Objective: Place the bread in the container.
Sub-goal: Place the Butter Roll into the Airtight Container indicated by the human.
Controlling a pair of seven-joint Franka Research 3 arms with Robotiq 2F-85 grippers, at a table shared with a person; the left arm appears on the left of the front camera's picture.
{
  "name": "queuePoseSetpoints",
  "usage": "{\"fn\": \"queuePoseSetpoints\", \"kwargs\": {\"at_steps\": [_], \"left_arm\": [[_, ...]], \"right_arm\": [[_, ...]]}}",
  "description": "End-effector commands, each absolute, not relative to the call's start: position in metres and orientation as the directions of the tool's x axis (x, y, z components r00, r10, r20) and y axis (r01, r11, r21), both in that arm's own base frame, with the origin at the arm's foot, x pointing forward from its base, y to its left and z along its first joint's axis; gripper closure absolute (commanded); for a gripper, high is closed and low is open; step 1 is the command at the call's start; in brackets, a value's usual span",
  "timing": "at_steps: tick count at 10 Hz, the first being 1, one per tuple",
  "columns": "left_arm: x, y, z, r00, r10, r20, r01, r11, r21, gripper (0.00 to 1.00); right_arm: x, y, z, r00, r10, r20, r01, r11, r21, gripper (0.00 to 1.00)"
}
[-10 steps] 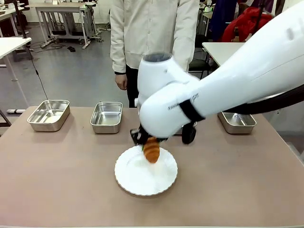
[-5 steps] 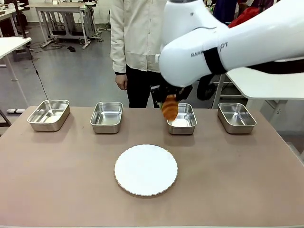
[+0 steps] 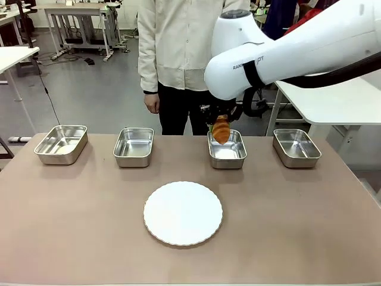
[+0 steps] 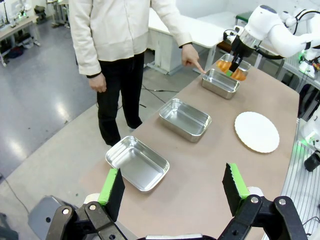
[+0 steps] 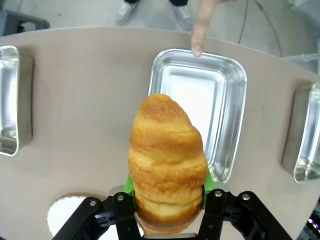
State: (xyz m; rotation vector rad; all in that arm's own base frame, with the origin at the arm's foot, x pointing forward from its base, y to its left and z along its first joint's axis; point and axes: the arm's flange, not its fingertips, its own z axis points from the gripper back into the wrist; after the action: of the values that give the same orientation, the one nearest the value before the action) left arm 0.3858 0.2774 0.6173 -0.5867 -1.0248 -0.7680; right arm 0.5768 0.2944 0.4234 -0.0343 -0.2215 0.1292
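Now the right end effector is clamped on the bread, which hangs lengthwise from its pads just above the container, toward its far rim. Carrying looks nearly finished; next it should lower and release. A person's finger points at the container's far rim.

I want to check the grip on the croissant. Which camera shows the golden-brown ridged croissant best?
The right wrist view: the golden-brown ridged croissant looms close, clamped in the right gripper. The front view shows it small, hanging over a shiny steel pan. The left wrist view shows it as a distant orange spot.
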Motion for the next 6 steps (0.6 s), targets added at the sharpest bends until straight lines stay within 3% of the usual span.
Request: {"fn": "queuePoseSetpoints", "kwargs": {"at_steps": [1, 6], "left_arm": [[0.384, 0.277, 0.619, 0.285, -0.284, 0.916, 0.801, 0.595, -0.065, 0.00], [0.384, 0.277, 0.619, 0.285, -0.284, 0.916, 0.801, 0.595, -0.065, 0.00]], "right_arm": [[0.599, 0.296, 0.417, 0.970, 0.166, 0.180, -0.159, 0.986, -0.056, 0.45], [0.603, 0.277, 0.389, 0.980, 0.146, 0.135, -0.140, 0.989, -0.054, 0.45]]}}
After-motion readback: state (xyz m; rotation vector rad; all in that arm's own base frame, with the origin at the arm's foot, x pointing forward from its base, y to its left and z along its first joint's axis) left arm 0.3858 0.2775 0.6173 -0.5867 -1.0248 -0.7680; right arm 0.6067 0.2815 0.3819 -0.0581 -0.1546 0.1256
